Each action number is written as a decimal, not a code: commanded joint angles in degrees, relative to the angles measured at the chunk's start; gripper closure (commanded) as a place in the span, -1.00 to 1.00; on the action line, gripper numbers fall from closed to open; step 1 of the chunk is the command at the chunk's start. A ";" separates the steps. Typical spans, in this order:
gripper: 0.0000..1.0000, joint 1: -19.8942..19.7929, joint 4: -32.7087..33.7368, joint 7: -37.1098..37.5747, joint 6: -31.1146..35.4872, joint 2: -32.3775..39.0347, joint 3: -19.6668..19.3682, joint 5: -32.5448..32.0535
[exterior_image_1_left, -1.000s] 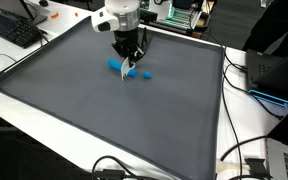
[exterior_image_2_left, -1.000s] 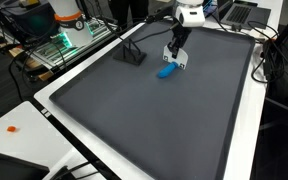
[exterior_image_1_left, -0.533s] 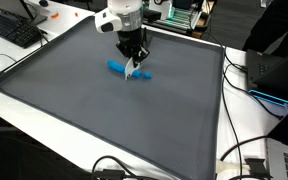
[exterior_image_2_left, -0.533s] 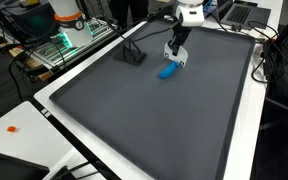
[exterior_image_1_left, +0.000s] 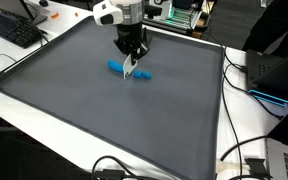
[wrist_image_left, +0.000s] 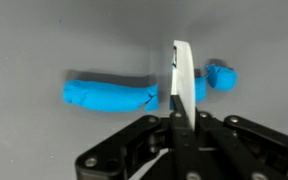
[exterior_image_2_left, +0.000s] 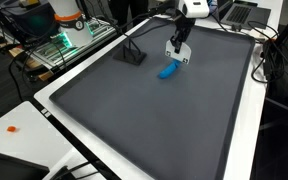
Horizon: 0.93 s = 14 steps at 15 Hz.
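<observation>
Claw (exterior_image_1_left: pixel 131 61) hangs over the middle-far part of the dark grey mat (exterior_image_1_left: pixel 84 110) that covers the white counter (exterior_image_1_left: pixel 246 120). Also seen in an exterior view (exterior_image_2_left: pixel 178 51).

Claw is closed, fingers pinched together on a thin white flat blade-like piece (wrist_image_left: pixel 180 68). The piece shows edge-on in the wrist view and sticks straight out past the fingertips. It also shows below the claw in both exterior views (exterior_image_1_left: pixel 131 70) (exterior_image_2_left: pixel 181 59).

Bright blue soft-looking roll (wrist_image_left: pixel 109 95) lies flat on the mat, directly under the claw. In the wrist view the white piece crosses the roll near one end: the long part lies to the left and a short stub to the right. A small blue lump (wrist_image_left: pixel 222 76) sits at the far right, just beside the stub. Cannot tell whether the white edge touches the roll or hangs just above it.

Same roll in both exterior views (exterior_image_1_left: pixel 115 67) (exterior_image_2_left: pixel 167 71), with the lump (exterior_image_1_left: pixel 146 74) beside it only in the first.

Surroundings:
- Black angled stand (exterior_image_2_left: pixel 132 55) on the mat, apart from the roll.
- Black keyboard (exterior_image_1_left: pixel 14 30) on the counter beyond the mat edge.
- Small orange object (exterior_image_2_left: pixel 12 128) on the white surface.
</observation>
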 commanded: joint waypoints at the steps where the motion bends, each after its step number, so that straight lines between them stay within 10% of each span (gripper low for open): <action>1: 0.98 0.72 -0.81 2.16 -0.07 -1.92 -1.38 -3.76; 14: 0.98 -0.50 0.65 1.39 0.15 1.43 -2.96 -4.94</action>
